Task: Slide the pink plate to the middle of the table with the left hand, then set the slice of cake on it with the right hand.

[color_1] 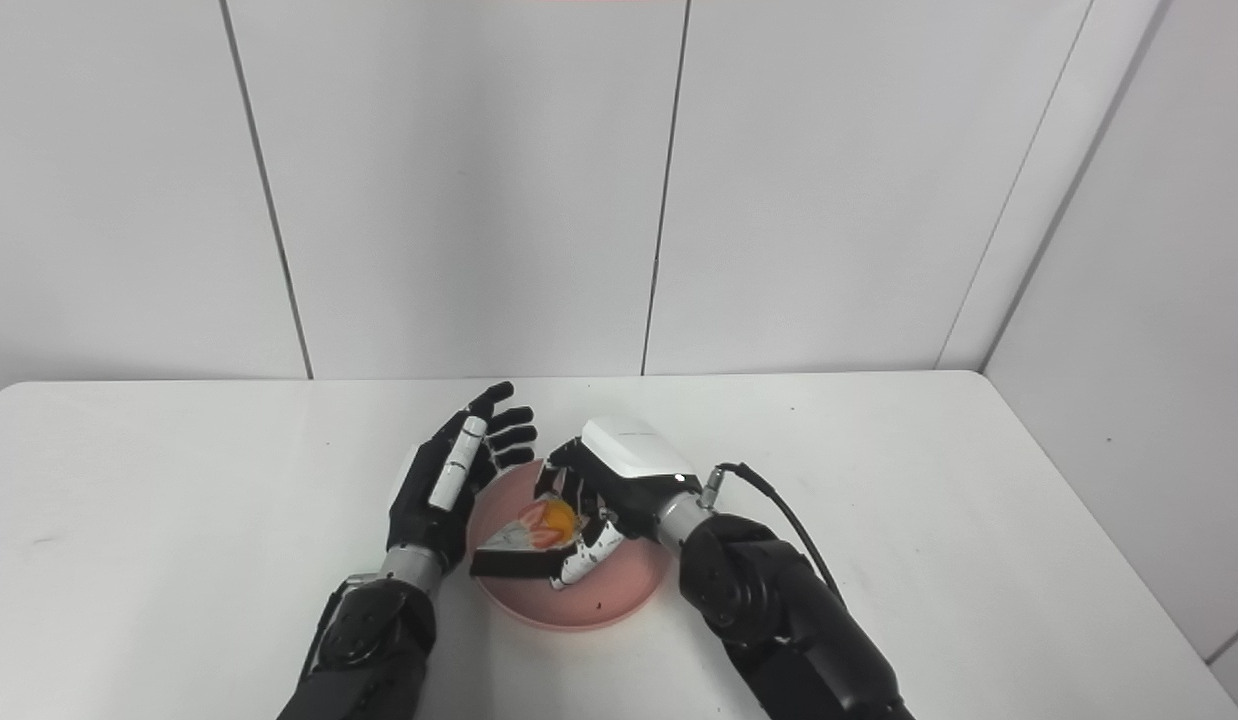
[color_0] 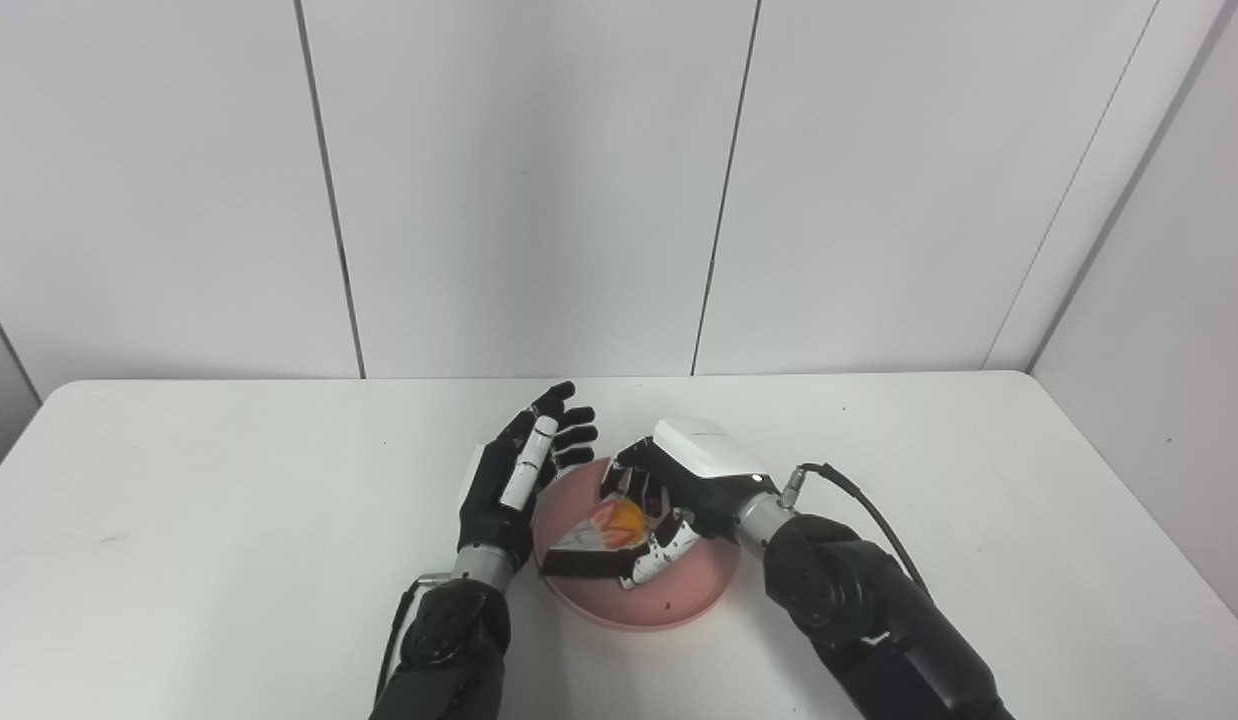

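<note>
A pink plate [color_0: 679, 600] lies on the white table near its middle front. A slice of cake [color_0: 601, 545] with white top, dark side and orange and red fruit rests over the plate's left part. My right hand [color_0: 669, 490] is over the plate, its fingers and thumb closed around the cake. My left hand [color_0: 524, 475] stands open just left of the plate's rim, fingers spread and pointing away, holding nothing. In the right eye view the cake [color_1: 529, 545] and plate [color_1: 629, 590] show the same way.
The white table [color_0: 229, 520] ends at a grey panelled wall behind. Its right edge runs near another wall [color_0: 1159, 300]. A black cable [color_0: 869, 510] loops off my right wrist.
</note>
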